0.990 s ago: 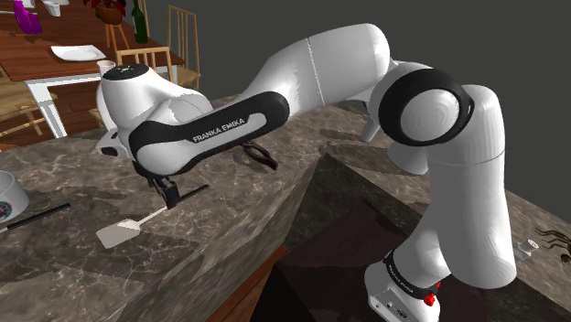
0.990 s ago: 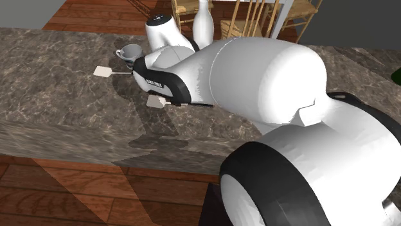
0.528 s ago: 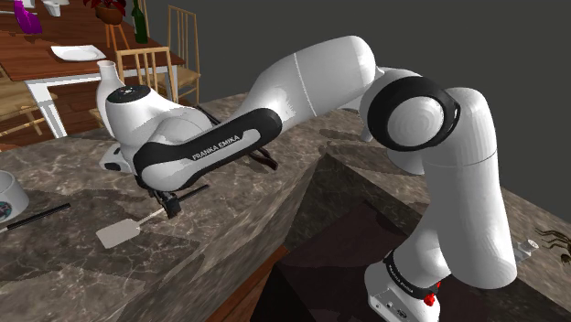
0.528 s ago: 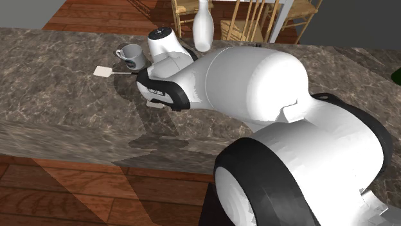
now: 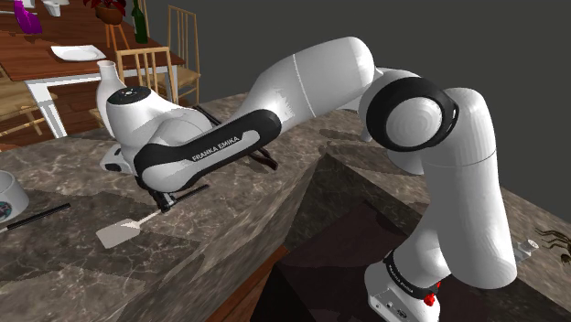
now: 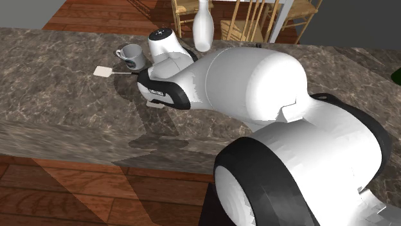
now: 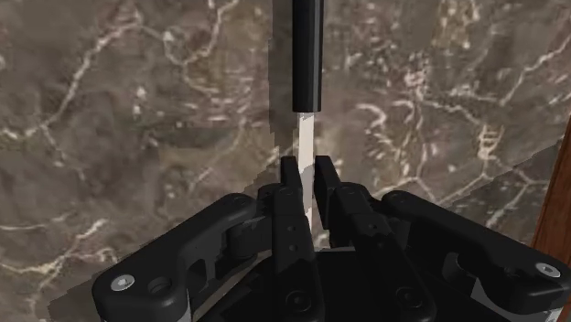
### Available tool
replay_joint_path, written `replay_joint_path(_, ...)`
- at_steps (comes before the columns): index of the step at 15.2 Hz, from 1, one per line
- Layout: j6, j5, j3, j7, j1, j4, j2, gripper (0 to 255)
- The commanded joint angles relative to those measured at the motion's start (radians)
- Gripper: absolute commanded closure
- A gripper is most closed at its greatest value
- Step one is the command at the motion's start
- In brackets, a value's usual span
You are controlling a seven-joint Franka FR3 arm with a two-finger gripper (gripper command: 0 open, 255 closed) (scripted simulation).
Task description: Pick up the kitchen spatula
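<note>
Descent has been completed within the last second: the claw (image 5: 163, 205) has been lowered and is clamped narrowly on the spatula (image 5: 117, 235) at its pale shank. The blade lies on the counter (image 5: 73, 274) at the claw's 8 o'clock. Lifting is judged next.

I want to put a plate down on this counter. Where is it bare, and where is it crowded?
Bare: the counter at the second exterior view's left, between the other spatula and the near edge. Crowded: around the gripper, shut on the spatula by its shaft, with the mug and other spatula close by.
</note>
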Motion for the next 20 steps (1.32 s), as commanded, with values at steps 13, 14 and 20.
replay_joint_path(13, -0.091, 0.024, 0.017, -0.017, -0.008, 0.020, -0.073, 255)
replay_joint_path(14, -0.101, 0.026, 0.018, -0.019, -0.009, 0.024, -0.079, 255)
replay_joint_path(20, -0.142, 0.035, 0.024, -0.026, -0.011, 0.041, -0.104, 255)
